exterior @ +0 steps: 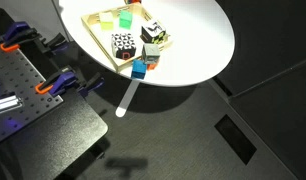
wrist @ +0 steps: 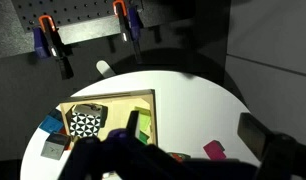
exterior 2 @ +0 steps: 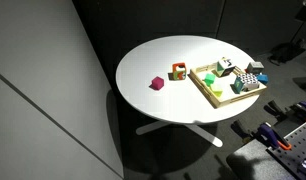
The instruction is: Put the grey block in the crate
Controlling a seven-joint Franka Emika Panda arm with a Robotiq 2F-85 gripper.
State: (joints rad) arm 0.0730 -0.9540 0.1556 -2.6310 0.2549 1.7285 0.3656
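The grey block [wrist: 55, 148] is a small pale cube on the white round table [wrist: 193, 105]. It lies just outside the left rim of the pale wooden crate [wrist: 108, 97], next to the blue cube [wrist: 50, 124]. The crate also shows in both exterior views [exterior: 98, 42] [exterior 2: 201, 88]. It holds the black-and-white spotted cube [wrist: 85, 123] and green blocks [wrist: 143, 125]. My gripper [wrist: 193, 135] is open and empty. It hovers over bare table to the right of the crate, well away from the grey block. It is not in either exterior view.
A magenta block [wrist: 214, 151] [exterior 2: 156, 84] and a red-orange block [exterior 2: 179, 71] lie on the table outside the crate. The blue cube [exterior: 139, 69] sits close to the table's edge. A black pegboard bench with orange clamps [wrist: 53, 40] stands beyond the table.
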